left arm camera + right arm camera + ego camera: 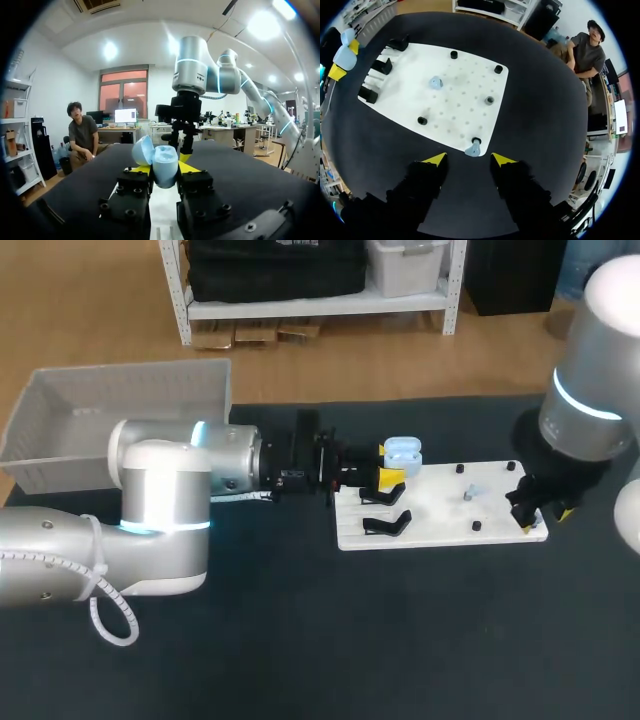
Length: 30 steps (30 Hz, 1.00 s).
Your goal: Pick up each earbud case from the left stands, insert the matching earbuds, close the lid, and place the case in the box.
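A light blue earbud case [403,451] with its lid open is held over the far left part of the white board [440,520]; my left gripper [390,464] is shut on it. In the left wrist view the case [165,167] sits between the yellow tips, lid [142,150] tilted back. My right gripper [468,159] hangs open over the board's near right corner, just short of a pale blue earbud [473,148] on a peg at the edge. A second earbud [435,82] stands mid-board.
Black case stands [385,523] sit on the board's left side, and small black pegs [453,54] dot its surface. A white basket [120,400] stands at the table's back left. Dark tabletop surrounds the board.
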Tool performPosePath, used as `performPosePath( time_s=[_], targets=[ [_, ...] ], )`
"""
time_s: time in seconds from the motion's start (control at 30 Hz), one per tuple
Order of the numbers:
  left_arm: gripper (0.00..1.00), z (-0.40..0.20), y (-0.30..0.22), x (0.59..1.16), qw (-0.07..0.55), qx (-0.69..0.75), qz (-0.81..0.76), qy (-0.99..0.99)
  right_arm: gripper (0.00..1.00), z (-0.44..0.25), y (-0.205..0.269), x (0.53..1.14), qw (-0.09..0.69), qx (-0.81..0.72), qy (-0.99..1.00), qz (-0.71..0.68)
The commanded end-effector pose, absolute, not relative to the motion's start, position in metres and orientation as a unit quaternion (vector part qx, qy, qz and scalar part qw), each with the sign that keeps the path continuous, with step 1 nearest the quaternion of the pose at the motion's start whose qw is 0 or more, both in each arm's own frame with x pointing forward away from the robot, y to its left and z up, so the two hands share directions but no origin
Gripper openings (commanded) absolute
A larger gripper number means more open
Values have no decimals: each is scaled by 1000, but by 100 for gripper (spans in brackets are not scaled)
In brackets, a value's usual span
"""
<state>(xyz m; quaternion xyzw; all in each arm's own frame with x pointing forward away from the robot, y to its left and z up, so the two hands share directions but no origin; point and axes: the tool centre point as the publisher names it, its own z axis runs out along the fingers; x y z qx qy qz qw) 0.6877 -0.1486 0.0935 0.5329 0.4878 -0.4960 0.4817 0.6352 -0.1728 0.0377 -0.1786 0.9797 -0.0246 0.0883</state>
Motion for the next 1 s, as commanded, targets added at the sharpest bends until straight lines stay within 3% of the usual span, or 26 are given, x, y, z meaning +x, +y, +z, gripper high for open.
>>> performPosePath(
  time_s=[0.03, 1.0],
  targets=[
    [0, 93, -149, 686, 485, 531, -494, 488, 52, 31, -173, 639, 100, -174, 979, -32],
    [0, 93, -149, 686, 485, 531, -494, 488, 33, 20, -176, 644, 115, -168, 978, -50]
  ],
)
